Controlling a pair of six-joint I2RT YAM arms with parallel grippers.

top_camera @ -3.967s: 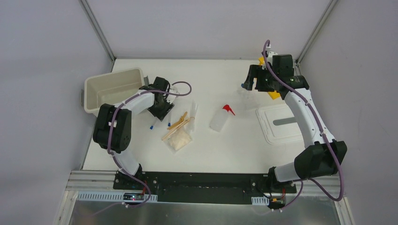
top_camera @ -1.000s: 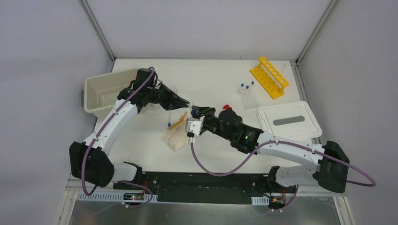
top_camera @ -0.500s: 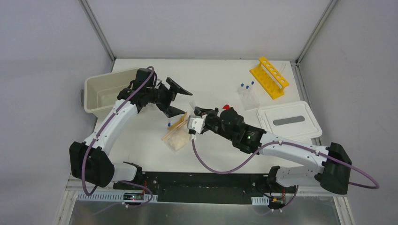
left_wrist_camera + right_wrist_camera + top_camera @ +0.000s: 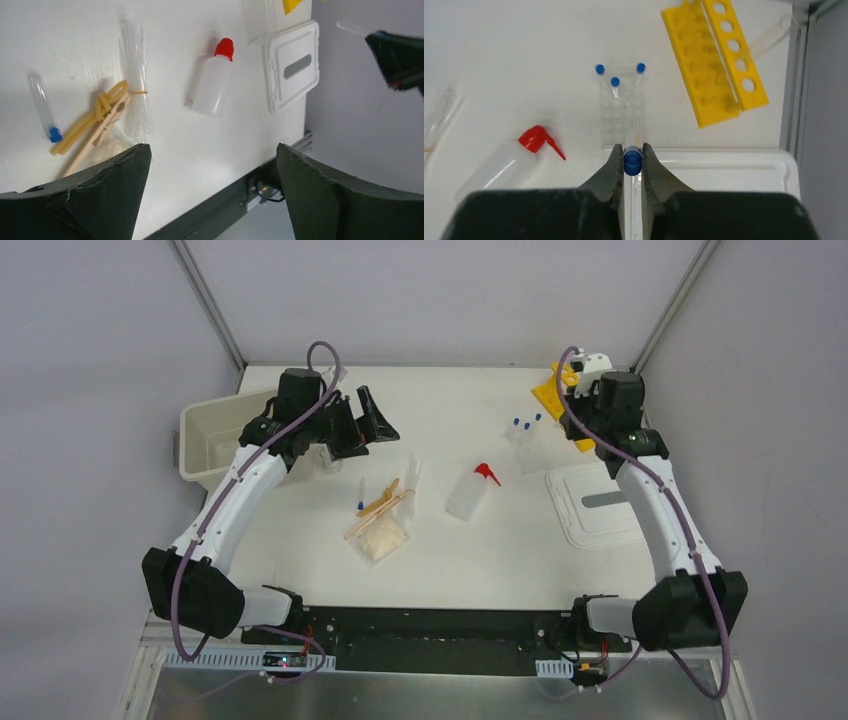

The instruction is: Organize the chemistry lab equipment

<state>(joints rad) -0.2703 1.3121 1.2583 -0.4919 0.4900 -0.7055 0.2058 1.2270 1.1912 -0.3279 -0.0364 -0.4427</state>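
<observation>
Right pincer (image 4: 632, 148) swung back to yellow rack (image 4: 696, 75) | wrist view alone: grips blue-capped tube (image 4: 632, 162) | left pincer (image 4: 210, 155) wide

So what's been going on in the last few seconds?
The left tool handed a blue-capped tube to the right tool mid-table, then opened and drew back toward the bin. The right arm swung the tube over to the clear holder, still gripping it. Bottle, sticks, yellow rack and lid stayed put.
</observation>
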